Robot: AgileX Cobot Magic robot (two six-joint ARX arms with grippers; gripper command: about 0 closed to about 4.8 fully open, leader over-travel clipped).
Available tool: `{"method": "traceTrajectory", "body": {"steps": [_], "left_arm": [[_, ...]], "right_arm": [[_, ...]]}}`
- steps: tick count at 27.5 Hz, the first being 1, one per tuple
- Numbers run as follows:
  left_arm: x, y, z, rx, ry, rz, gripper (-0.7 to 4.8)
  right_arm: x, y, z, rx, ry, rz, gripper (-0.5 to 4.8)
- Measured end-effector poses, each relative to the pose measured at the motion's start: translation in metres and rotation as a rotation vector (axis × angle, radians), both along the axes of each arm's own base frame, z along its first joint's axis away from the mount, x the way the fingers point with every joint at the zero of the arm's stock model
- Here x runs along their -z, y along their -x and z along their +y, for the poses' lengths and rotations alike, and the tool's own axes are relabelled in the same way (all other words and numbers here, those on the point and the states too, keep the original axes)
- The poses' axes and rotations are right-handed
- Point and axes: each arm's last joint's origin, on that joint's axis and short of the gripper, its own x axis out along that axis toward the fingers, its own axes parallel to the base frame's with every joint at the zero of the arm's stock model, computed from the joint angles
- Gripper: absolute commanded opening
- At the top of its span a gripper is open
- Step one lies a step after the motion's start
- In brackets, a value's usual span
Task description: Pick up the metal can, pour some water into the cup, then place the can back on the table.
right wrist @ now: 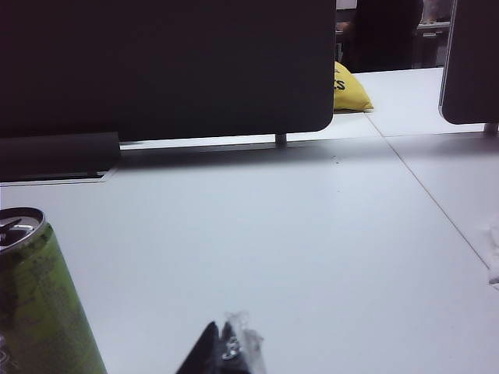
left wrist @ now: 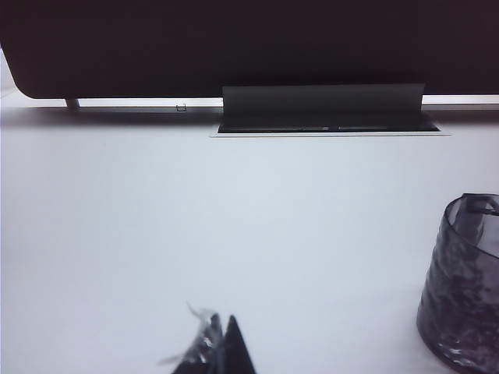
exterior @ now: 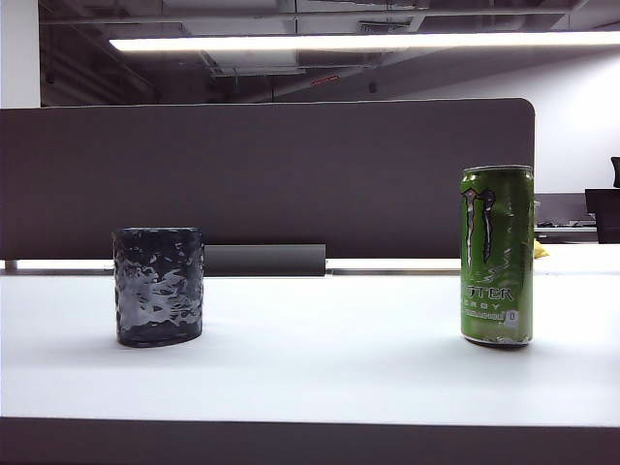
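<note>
Exterior view showed the metal can (exterior: 497, 256) upright on the white tabletop (exterior: 320, 368), well apart from the cup (exterior: 158, 286). Taking the cup as landmark: can stood far off to its right in this view, at about the same depth on the tabletop, and rose taller than the cup. Cup upright, bumpy dark wall, nothing touching it. Dark grey partition panel (exterior: 262, 174) ran behind the cup, with a dark flap (exterior: 264, 260) at its foot just behind and to the right of the cup. No arm visible in this view.

Left wrist view: left claw (left wrist: 221, 352) low over bare tabletop, near the cup (left wrist: 461, 305) but clear of it. Only the dark tips showed, drawn together to a point, nothing between them.

Right wrist view: right claw (right wrist: 224, 352) over the tabletop, beside the metal can (right wrist: 43, 304), not touching it. Tips pressed together, empty. A yellow bag (right wrist: 349, 91) lay far beyond the partition edge, well away from the cup and the can.
</note>
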Motion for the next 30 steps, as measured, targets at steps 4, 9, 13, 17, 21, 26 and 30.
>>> {"method": "traceTrajectory", "body": {"steps": [4, 9, 13, 17, 21, 26, 30], "left_arm": [[0.000, 0.000, 0.000, 0.000, 0.000, 0.000, -0.05], [0.000, 0.000, 0.000, 0.000, 0.000, 0.000, -0.05], [0.000, 0.000, -0.002, 0.024, 0.000, 0.000, -0.05], [0.000, 0.001, -0.012, 0.119, 0.000, 0.000, -0.05], [0.000, 0.002, -0.022, 0.226, 0.000, 0.000, -0.05], [0.000, 0.007, -0.038, 0.398, 0.000, 0.000, -0.05], [0.000, 0.012, -0.048, 0.518, -0.001, 0.000, -0.05]], "right_arm": [[0.000, 0.000, 0.000, 0.000, 0.000, 0.000, 0.00], [0.000, 0.000, 0.000, 0.000, 0.000, 0.000, 0.01], [0.000, 0.000, 0.000, 0.000, 0.000, 0.000, 0.02], [0.000, 0.000, 0.000, -0.002, -0.032, 0.001, 0.22], [0.000, 0.000, 0.000, -0.010, -0.110, 0.005, 0.65], [0.000, 0.000, 0.002, -0.070, -0.223, 0.016, 0.67], [0.000, 0.001, 0.006, -0.213, -0.288, 0.042, 0.66]]}}
